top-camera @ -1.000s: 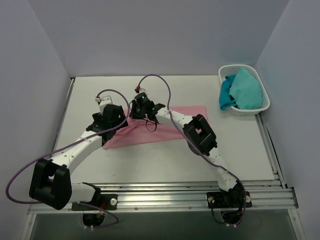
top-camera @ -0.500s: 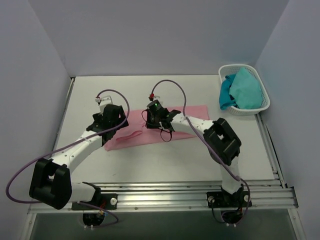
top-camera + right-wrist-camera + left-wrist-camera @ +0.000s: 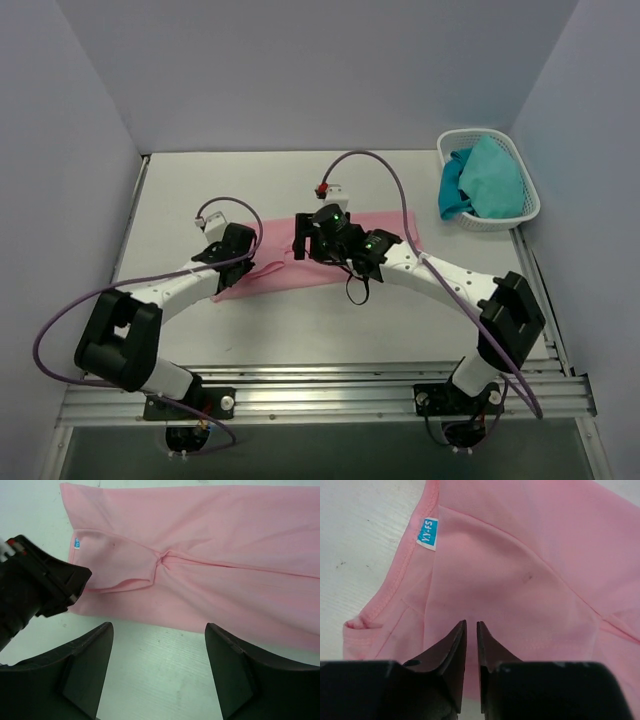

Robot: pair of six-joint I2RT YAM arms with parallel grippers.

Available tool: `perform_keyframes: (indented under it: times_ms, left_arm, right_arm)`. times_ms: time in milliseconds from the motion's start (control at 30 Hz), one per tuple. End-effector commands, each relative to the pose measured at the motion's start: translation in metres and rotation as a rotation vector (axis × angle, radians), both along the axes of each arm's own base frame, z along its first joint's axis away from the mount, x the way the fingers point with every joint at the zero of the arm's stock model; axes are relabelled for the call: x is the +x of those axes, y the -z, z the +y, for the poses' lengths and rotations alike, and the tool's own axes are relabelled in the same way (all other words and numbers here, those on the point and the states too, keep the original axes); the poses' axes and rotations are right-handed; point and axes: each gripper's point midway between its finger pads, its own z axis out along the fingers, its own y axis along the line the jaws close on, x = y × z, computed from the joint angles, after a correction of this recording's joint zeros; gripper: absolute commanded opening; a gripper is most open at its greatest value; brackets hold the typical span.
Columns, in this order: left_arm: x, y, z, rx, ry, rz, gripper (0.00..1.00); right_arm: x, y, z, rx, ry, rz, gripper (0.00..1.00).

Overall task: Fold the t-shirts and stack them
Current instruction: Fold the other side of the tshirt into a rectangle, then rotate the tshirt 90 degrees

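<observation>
Both left arm (image 3: 170,290) and right arm (image 3: 450,285) lean over t-shirt (image 3: 275,240).

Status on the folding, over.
Left jaws nearly closed over pink shirt, grip unclear. Right jaws open above it. Shirt partly folded. Basket clear, far right.

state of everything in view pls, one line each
t-shirt: lying on the table as a long strip, layers folded over, puckered near the collar end
left gripper: jaws almost together over the t-shirt, thin gap between them; cannot tell if cloth is pinched
right gripper: open, nothing between the fingers, over the t-shirt's edge
basket: upright at the table's far right
teal cloth: bunched in the basket
</observation>
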Motion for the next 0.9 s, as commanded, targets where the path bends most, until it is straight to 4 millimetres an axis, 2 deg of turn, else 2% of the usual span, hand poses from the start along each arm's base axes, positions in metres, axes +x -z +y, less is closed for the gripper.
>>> perform_keyframes:
  times_ms: [0, 167, 200, 233, 300, 333, 400, 433, 467, 500, 533, 567, 600, 633, 700, 733, 800, 833, 867]
  left_arm:
    - [0.027, 0.001, -0.001, 0.000, -0.083, -0.024, 0.21]
    - [0.052, 0.033, -0.001, 0.001, -0.119, 0.047, 0.06]
    - [0.055, 0.036, 0.000, 0.005, -0.126, 0.054, 0.06]
    - [0.054, 0.048, 0.002, 0.024, -0.132, 0.088, 0.06]
    - [0.066, 0.045, 0.004, 0.045, -0.152, 0.075, 0.05]
    - [0.065, 0.051, 0.008, 0.064, -0.162, 0.102, 0.05]
    - [0.083, 0.045, 0.014, 0.066, -0.176, 0.090, 0.05]
    - [0.083, 0.056, 0.019, 0.087, -0.178, 0.138, 0.05]
    - [0.089, 0.057, 0.021, 0.095, -0.173, 0.153, 0.05]
    - [0.112, 0.043, 0.017, 0.077, -0.170, 0.118, 0.05]
    - [0.118, 0.055, 0.021, 0.078, -0.166, 0.155, 0.05]
    - [0.127, 0.055, 0.021, 0.082, -0.150, 0.158, 0.05]
    - [0.154, 0.037, 0.015, 0.061, -0.145, 0.106, 0.05]
    - [0.159, 0.055, 0.015, 0.068, -0.136, 0.151, 0.05]
    - [0.183, 0.057, 0.016, 0.060, -0.127, 0.156, 0.05]
    - [0.208, 0.057, 0.008, 0.034, -0.108, 0.143, 0.05]
    - [0.236, 0.059, -0.001, 0.001, -0.046, 0.128, 0.06]
    - [0.263, 0.055, -0.012, -0.050, -0.011, 0.110, 0.06]
    - [0.274, 0.055, -0.026, -0.100, 0.036, 0.103, 0.09]
  right_arm:
    - [-0.008, -0.020, -0.030, -0.032, 0.045, -0.048, 0.70]
    - [-0.020, -0.042, -0.061, -0.040, 0.081, -0.092, 0.70]
    - [-0.021, -0.047, -0.066, -0.038, 0.087, -0.102, 0.70]
    - [-0.021, -0.051, -0.071, -0.042, 0.101, -0.114, 0.70]
    - [-0.026, -0.065, -0.083, -0.031, 0.112, -0.138, 0.71]
    - [-0.027, -0.069, -0.087, -0.028, 0.119, -0.145, 0.71]
    - [-0.030, -0.081, -0.096, -0.015, 0.130, -0.168, 0.73]
    - [-0.031, -0.083, -0.098, -0.014, 0.132, -0.171, 0.74]
    - [-0.033, -0.087, -0.102, -0.014, 0.135, -0.176, 0.74]
    - [-0.032, -0.088, -0.104, -0.016, 0.140, -0.180, 0.75]
    - [-0.032, -0.089, -0.106, -0.023, 0.141, -0.183, 0.75]
    - [-0.032, -0.089, -0.108, -0.027, 0.143, -0.185, 0.75]
    - [-0.032, -0.088, -0.111, -0.034, 0.150, -0.187, 0.75]
    - [-0.030, -0.085, -0.114, -0.045, 0.156, -0.184, 0.75]
    - [-0.030, -0.084, -0.117, -0.050, 0.158, -0.183, 0.76]
    - [-0.028, -0.081, -0.121, -0.055, 0.168, -0.180, 0.76]
    - [-0.028, -0.079, -0.123, -0.060, 0.164, -0.179, 0.76]
    - [-0.027, -0.078, -0.124, -0.063, 0.165, -0.180, 0.76]
    - [-0.026, -0.076, -0.126, -0.069, 0.165, -0.175, 0.76]
